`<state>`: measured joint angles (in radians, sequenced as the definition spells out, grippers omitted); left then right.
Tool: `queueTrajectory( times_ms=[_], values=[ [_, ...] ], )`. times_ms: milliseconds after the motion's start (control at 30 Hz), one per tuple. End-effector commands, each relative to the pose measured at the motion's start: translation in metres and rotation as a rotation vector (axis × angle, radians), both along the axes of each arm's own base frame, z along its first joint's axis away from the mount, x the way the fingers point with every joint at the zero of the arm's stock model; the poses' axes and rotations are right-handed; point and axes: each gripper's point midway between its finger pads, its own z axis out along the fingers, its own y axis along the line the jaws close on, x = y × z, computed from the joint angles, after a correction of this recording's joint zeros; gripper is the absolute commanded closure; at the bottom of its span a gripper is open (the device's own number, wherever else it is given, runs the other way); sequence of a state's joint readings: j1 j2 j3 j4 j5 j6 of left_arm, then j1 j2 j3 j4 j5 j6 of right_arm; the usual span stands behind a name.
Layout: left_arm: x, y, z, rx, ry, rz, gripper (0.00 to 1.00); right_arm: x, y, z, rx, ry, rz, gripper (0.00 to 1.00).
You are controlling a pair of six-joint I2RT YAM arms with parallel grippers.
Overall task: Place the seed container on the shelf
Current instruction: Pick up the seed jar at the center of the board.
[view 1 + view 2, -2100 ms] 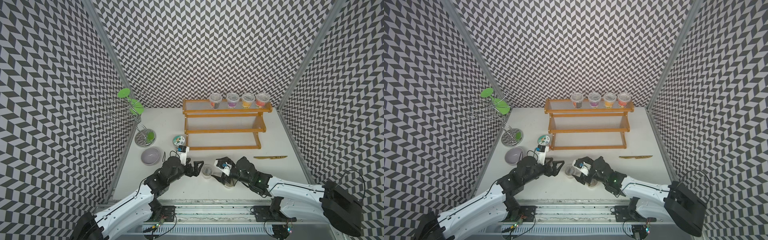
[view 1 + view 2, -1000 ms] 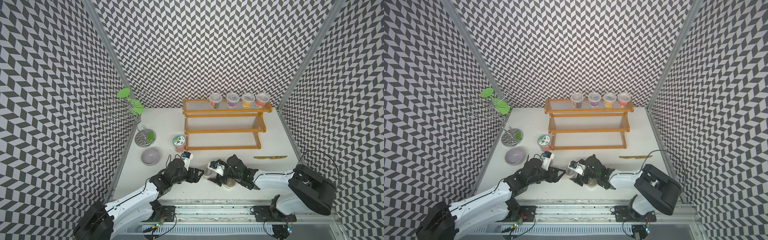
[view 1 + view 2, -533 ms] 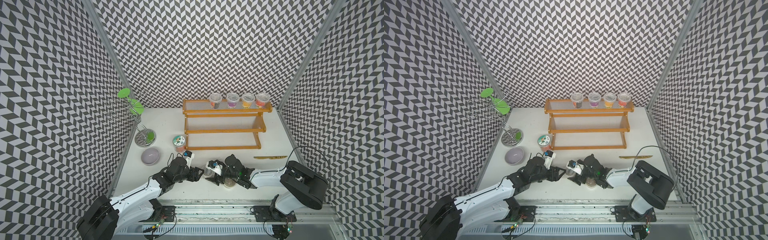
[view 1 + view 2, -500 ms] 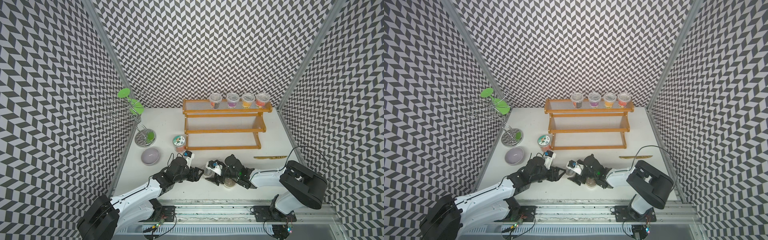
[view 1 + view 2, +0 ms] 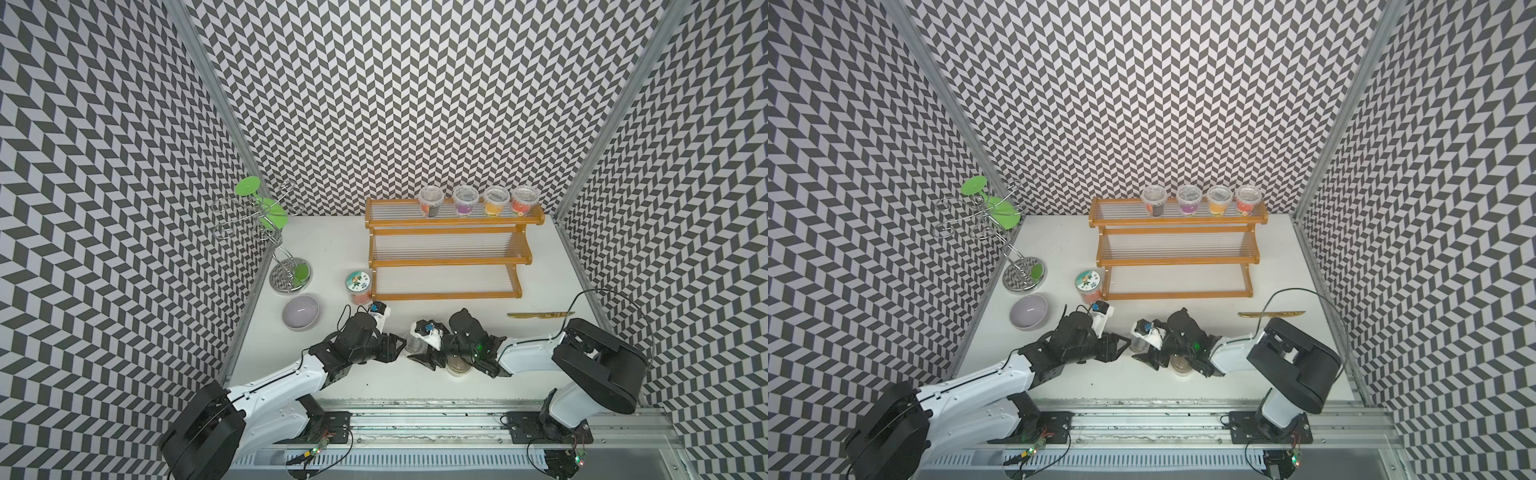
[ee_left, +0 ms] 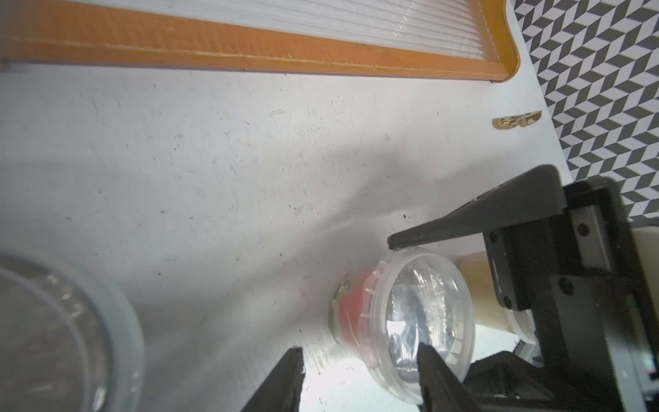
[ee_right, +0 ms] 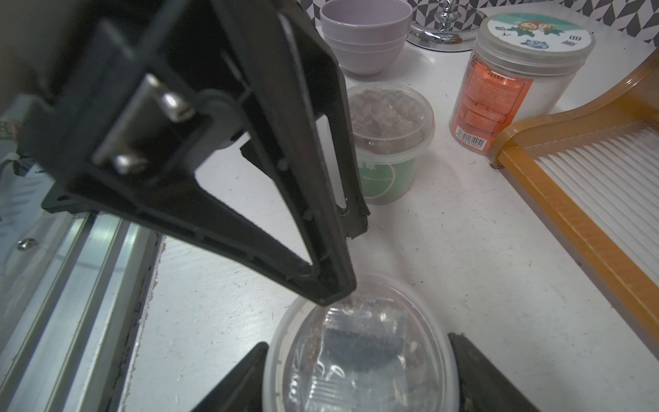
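The seed container (image 5: pixel 414 344), a small clear tub with dark seeds under a clear lid, stands on the table near the front edge. My right gripper (image 7: pixel 356 342) is shut on it, one finger against each side of its lid (image 7: pixel 360 353). My left gripper (image 6: pixel 360 351) faces it from the other side, jaws about half open with part of the tub in view between them. One of its fingertips (image 7: pixel 331 289) rests at the lid's far rim. In the left wrist view the tub (image 6: pixel 410 321) shows a red label. The shelf (image 5: pixel 444 296), orange-framed with three ribbed tiers, stands behind.
Several tubs (image 5: pixel 478 201) line the shelf's top tier. A brown-filled tub (image 5: pixel 457 365) sits under my right wrist, and a green-labelled tub (image 7: pixel 388 142) behind my left gripper. Further left are a red-labelled jar (image 5: pixel 358 284), purple bowl (image 5: pixel 300 311) and wire stand (image 5: pixel 286 274). A gold knife (image 5: pixel 540 315) lies right.
Both grippers have closed in on the tub from opposite sides and their jaws have narrowed. The right fingers now sit against the lid, and the right arm has folded back.
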<state>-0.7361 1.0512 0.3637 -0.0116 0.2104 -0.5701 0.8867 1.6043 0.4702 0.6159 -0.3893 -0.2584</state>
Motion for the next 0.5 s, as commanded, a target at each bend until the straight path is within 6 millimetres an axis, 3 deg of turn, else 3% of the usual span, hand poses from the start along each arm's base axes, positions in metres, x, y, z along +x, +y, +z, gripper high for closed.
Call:
queueTrajectory(
  times_ms=[0,467],
  values=[
    [0.0079,-0.0031,0.0097,0.0,-0.031,0.004,0.48,0.0039,0.0063,0.0091,0.052,-0.006,0.001,0.23],
    [0.0064,-0.0022,0.0019,0.017,-0.012,0.003,0.56,0.0042,0.0065,0.0032,0.059,0.012,-0.004,0.22]
  ],
)
